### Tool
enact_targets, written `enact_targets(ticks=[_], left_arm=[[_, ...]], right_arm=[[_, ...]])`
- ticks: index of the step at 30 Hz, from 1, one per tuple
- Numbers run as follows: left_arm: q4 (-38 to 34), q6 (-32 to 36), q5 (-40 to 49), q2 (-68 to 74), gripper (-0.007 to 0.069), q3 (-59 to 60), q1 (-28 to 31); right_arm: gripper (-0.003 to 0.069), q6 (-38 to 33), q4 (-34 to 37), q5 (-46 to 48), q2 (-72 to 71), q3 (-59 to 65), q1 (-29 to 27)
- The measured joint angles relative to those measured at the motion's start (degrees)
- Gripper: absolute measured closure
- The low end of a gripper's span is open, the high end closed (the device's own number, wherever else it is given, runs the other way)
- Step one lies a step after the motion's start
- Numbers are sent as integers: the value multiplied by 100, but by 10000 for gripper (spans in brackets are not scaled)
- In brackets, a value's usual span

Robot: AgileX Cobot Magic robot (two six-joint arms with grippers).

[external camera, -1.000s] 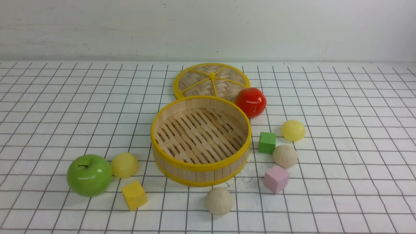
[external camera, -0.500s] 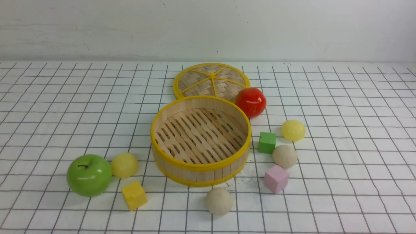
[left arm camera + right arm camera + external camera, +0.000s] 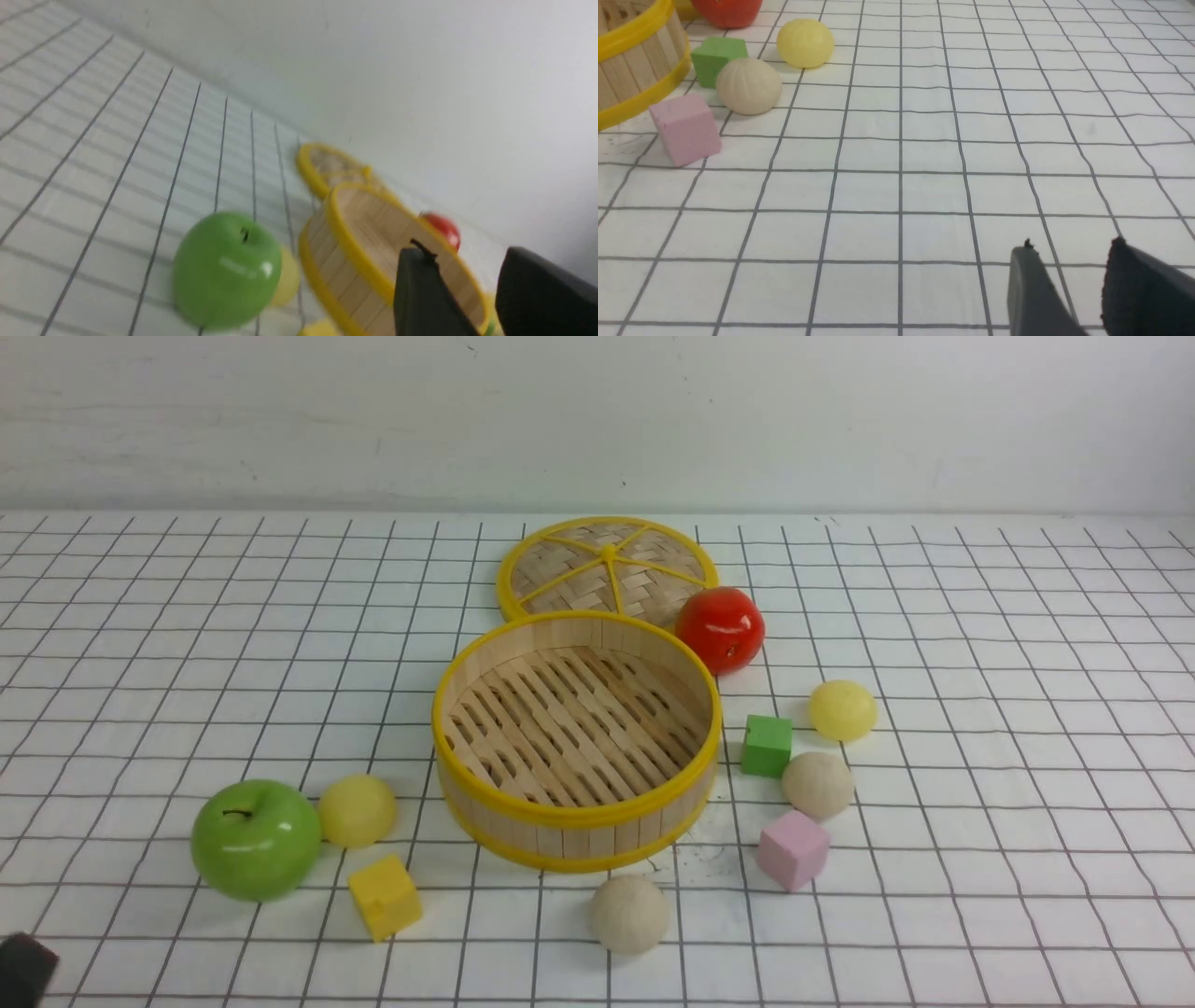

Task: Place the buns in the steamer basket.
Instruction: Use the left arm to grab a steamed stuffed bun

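The steamer basket (image 3: pixel 579 817) stands empty in the middle of the table. Four buns lie around it: a pale yellow one (image 3: pixel 358 810) at its left beside the green apple, a beige one (image 3: pixel 629 913) in front, and a beige one (image 3: pixel 818 785) and a pale yellow one (image 3: pixel 843 710) at its right. My left gripper (image 3: pixel 462 254) is open and empty, above the near-left table, facing the basket (image 3: pixel 327 261); only its dark tip (image 3: pixel 23 971) shows in the front view. My right gripper (image 3: pixel 1071 247) is open and empty over bare cloth, well short of the right-hand buns (image 3: pixel 748 86).
A green apple (image 3: pixel 256 839) and a yellow cube (image 3: pixel 385 896) lie at the near left. A green cube (image 3: pixel 766 745) and a pink cube (image 3: pixel 793 849) lie among the right-hand buns. A red apple (image 3: pixel 720 628) and the flat woven lid (image 3: pixel 609 569) lie behind the basket.
A dark part of my left gripper has come into the bottom left corner of the front view. Nothing on the table has moved.
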Motion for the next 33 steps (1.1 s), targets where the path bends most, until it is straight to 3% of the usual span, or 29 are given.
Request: enact_targets(ticks=[5,8,17,22,24,33], left_arm=[[-748,-5,-1149,0,386,-56,0],[-862,1,-1146,0,386,-333,0],[-705,1,66,880,386,-2310,0],[-131,161,1744,2186,386,-3064,0],[37,235,2030,2506,386,-3063,0],[-13,259,1618,3717,386,-3070,0]], right_arm=[[419,0,0,0,0,0,0],[419,0,0,0,0,0,0],[419,0,0,0,0,0,0],[419,0,0,0,0,0,0],[419,0,0,0,0,0,0],[419,0,0,0,0,0,0]])
